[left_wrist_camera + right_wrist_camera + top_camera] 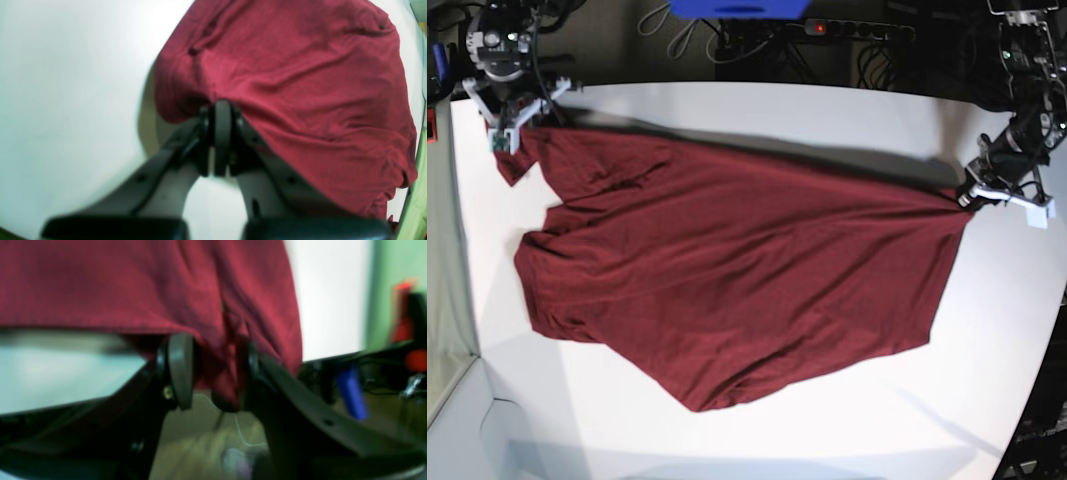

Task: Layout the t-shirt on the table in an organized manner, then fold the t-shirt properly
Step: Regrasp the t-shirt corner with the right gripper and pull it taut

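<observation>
The maroon t-shirt [727, 280] lies spread and wrinkled across the white table [777, 110]. My left gripper [967, 195] sits at the shirt's right corner. In the left wrist view the left gripper [222, 106] is shut on the edge of the t-shirt [283, 83], which stretches away over the table [66, 100]. My right gripper [512, 135] is at the shirt's far left corner. In the right wrist view the right gripper [217, 373] has its jaws still apart, with a bunched fold of the t-shirt [133, 290] hanging between them.
Behind the table's far edge lie cables, a blue object [742, 8] and a power strip [847, 30]. The table's edge curves in at the right [1037, 330]. Off the table near the right gripper are a blue item [350, 393] and red parts [403, 310].
</observation>
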